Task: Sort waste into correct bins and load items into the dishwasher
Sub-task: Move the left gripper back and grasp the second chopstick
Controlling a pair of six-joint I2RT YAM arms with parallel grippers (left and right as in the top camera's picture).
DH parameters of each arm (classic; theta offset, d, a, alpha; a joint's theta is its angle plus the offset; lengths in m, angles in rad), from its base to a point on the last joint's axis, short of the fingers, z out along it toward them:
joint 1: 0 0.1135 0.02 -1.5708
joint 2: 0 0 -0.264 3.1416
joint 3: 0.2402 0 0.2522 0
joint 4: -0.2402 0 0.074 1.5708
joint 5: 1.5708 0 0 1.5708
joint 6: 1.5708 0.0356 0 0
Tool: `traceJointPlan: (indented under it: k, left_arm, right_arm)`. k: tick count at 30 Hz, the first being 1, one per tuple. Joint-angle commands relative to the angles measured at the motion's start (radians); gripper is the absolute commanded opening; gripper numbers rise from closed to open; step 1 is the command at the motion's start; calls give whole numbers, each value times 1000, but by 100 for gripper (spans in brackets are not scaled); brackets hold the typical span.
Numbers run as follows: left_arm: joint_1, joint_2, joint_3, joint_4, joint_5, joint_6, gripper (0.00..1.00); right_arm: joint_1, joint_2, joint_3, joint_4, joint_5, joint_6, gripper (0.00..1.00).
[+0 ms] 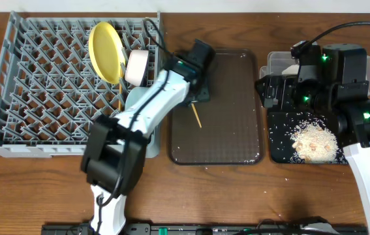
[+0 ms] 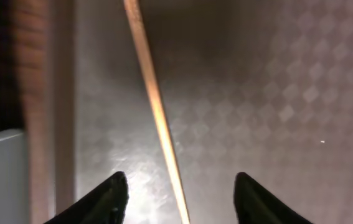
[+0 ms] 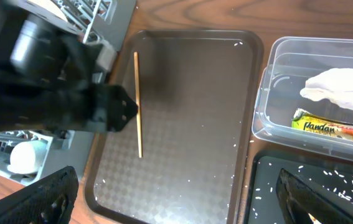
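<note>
One wooden chopstick [image 1: 196, 116] lies flat on the brown serving tray [image 1: 237, 78], near the tray's ten o'clock corner, its free end pointing toward five o'clock. The left gripper [image 2: 181, 200] hangs right over the other end. Its two jaws stand partly apart, one on each side of the stick, and neither touches it. It holds nothing.

The dish rack [image 1: 2, 78] sits at nine o'clock on the table. A yellow plate [image 1: 108, 44] stands on its edge inside, near the rack's one o'clock side, with a white cup [image 1: 137, 66] just beside it at four o'clock.

Over at three o'clock, the clear tub [image 3: 266, 93] holds the white napkin [image 3: 344, 87] and the snack wrapper [image 3: 332, 127]. The black tray [image 1: 276, 147] at its six o'clock holds the rice [image 1: 312, 140]. The right gripper [image 3: 185, 198] hovers there with jaws very wide, holding nothing.

So the waste looks sorted, and the step in hand looks like picking up the chopstick. Next, the left jaws likely need to go down close to the tray and squeeze the thin stick between them. It is skinny and could roll or slip out. Then it needs a lift and a carry toward nine o'clock, into the rack
</note>
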Motion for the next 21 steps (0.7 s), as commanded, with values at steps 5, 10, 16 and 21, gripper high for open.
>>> traceJointPlan:
  k: [5, 10, 16, 21]
  left_arm:
    - [-10, 95, -2, 22, -20, -82, 53]
    - [-12, 129, -3, 49, -23, -82, 52]
    - [-13, 149, -3, 69, -29, -82, 36]
    - [-13, 151, -19, 72, -47, -82, 31]
  right_arm:
    - [-1, 0, 6, 0, 3, 10, 99]
    - [-1, 0, 6, 0, 3, 10, 99]
    - [-1, 0, 6, 0, 3, 10, 99]
    - [-1, 0, 6, 0, 3, 10, 99]
